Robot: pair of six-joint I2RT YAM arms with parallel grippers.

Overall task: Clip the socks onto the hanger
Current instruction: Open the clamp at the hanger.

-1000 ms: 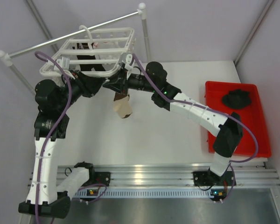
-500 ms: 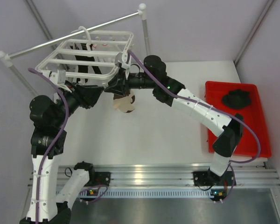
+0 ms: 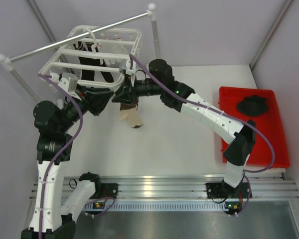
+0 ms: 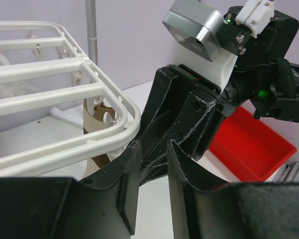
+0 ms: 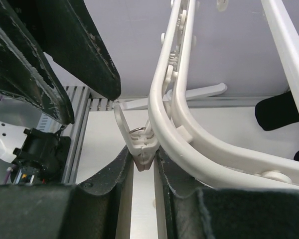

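Observation:
The white hanger (image 3: 138,42) hangs tilted from the rail at the back left. Dark fabric pieces show under its bars. The cream sock with brown patches (image 3: 131,117) dangles below its near right corner; it also shows behind the rim in the left wrist view (image 4: 95,129). My right gripper (image 3: 123,94) is at that corner, its jaws shut on a small white clip (image 5: 142,147) of the hanger (image 5: 214,149). I cannot tell if the clip grips the sock. My left gripper (image 3: 102,99) is under the near rim (image 4: 50,92), jaws apart and empty (image 4: 152,149). The black sock (image 3: 253,105) lies in the tray.
A red tray (image 3: 274,144) sits at the table's right edge, also seen in the left wrist view (image 4: 259,149). The grey metal rail (image 3: 79,36) with white ball ends spans the back left; its upright (image 4: 91,30) stands behind the hanger. Grey walls close in around the table.
The hanger has swung up and back and tilts more steeply. Both grippers moved with its near rim, the right one slightly toward the front. The cream sock still dangles below.

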